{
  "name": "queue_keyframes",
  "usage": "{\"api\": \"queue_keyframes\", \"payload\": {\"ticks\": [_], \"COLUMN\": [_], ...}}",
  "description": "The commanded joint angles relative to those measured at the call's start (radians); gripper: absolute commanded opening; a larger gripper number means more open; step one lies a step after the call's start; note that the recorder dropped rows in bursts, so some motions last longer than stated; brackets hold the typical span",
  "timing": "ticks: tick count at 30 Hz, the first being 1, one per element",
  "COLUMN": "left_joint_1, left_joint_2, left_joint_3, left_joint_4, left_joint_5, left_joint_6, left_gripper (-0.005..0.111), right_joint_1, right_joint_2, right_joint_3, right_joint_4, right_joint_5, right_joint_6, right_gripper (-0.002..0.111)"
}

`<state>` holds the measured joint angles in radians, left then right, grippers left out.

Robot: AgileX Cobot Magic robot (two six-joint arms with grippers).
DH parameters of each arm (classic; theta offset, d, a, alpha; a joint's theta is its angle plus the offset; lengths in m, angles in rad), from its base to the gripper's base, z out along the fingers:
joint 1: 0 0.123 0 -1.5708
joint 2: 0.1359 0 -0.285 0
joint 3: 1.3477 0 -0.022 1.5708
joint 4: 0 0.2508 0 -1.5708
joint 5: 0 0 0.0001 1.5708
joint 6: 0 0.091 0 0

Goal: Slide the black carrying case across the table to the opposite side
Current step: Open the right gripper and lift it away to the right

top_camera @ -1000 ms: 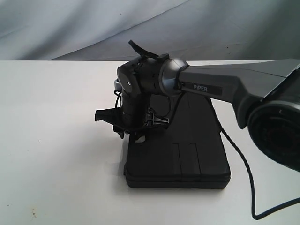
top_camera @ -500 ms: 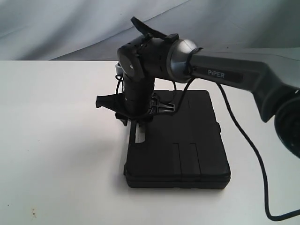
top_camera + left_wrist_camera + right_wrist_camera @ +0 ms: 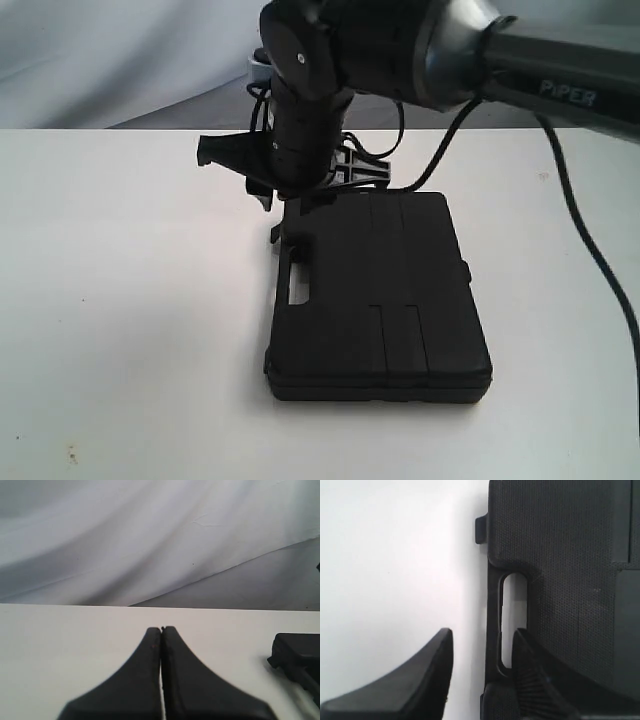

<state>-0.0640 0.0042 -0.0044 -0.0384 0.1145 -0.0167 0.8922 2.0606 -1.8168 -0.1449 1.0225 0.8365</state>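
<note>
The black case [image 3: 380, 300] lies flat on the white table [image 3: 120, 300], its cut-out handle [image 3: 298, 285] on its left side. My right gripper [image 3: 280, 210] hangs open well above the handle, pointing down. In the right wrist view the right gripper [image 3: 484, 632] straddles the handle bar of the case [image 3: 560, 555] with a gap on both sides: one finger is over the bare table, the other over the cut-out handle [image 3: 512, 595]. My left gripper [image 3: 161, 628] is shut with nothing in it, well above the table, with a corner of the case [image 3: 295, 655] off to one side.
The right arm's black cable [image 3: 590, 270] loops down past the right side of the case. A grey cloth backdrop [image 3: 120, 60] rises behind the table's far edge. White tabletop extends to the left of the case and in front of it.
The right arm has risen and drawn toward the far end of the handle, its gripper still open. The case has not moved.
</note>
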Motion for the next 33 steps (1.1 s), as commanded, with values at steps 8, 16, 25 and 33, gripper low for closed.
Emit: {"api": "queue_keyframes", "payload": {"ticks": [8,16,25,33], "left_joint_1": [0.003,0.003,0.003,0.003], "left_joint_2": [-0.004,-0.004,-0.004,-0.004], "left_joint_3": [0.004,0.004,0.004,0.004], "left_joint_4": [-0.006,-0.006,-0.006,-0.006], "left_joint_5": [-0.006,-0.006,-0.006,-0.006], "left_joint_6": [-0.003,-0.003,-0.003,-0.003], "left_gripper": [0.000,0.000,0.000,0.000], "right_joint_1": [0.016,-0.056,-0.198,-0.372], "right_joint_2": [-0.178,-0.366,-0.590,-0.914], "right_joint_3": [0.193,0.515,0.815,1.094], "right_joint_4": [-0.027,0.060,0.021,-0.083], "right_joint_5": [-0.119,-0.436,-0.581,-0.684], "right_joint_6": [0.001,0.001,-0.024,-0.073], "right_gripper": [0.032,0.023,0.012,0.008]}}
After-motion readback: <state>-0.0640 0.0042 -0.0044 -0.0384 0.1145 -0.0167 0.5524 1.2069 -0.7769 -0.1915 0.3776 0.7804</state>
